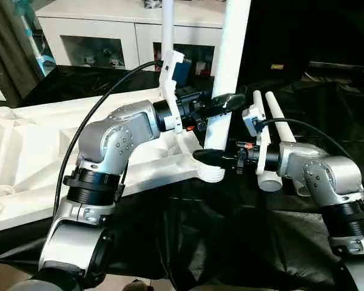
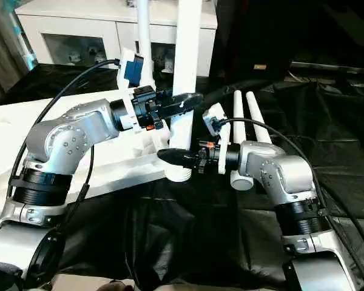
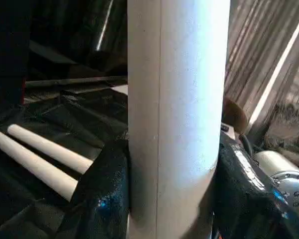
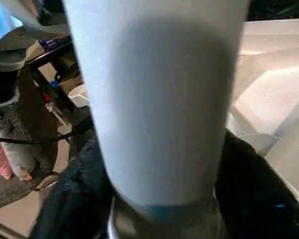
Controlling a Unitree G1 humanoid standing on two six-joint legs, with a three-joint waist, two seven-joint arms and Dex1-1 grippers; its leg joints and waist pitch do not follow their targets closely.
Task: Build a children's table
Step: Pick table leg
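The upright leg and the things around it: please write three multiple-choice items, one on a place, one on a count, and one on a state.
1. Where does the upright leg stand?
A. at the tabletop's near corner
B. flat on the black cloth
C. on a cabinet

2. How many loose legs lie on the black cloth?
A. one
B. two
C. four

3. What is the left gripper doing?
A. hanging open, away from everything
B. closed around the upright leg
C. lifting a lying leg

Answers:
1 A, its flared base sits at that corner.
2 B, two lie side by side.
3 B, its fingers press both sides of the leg.
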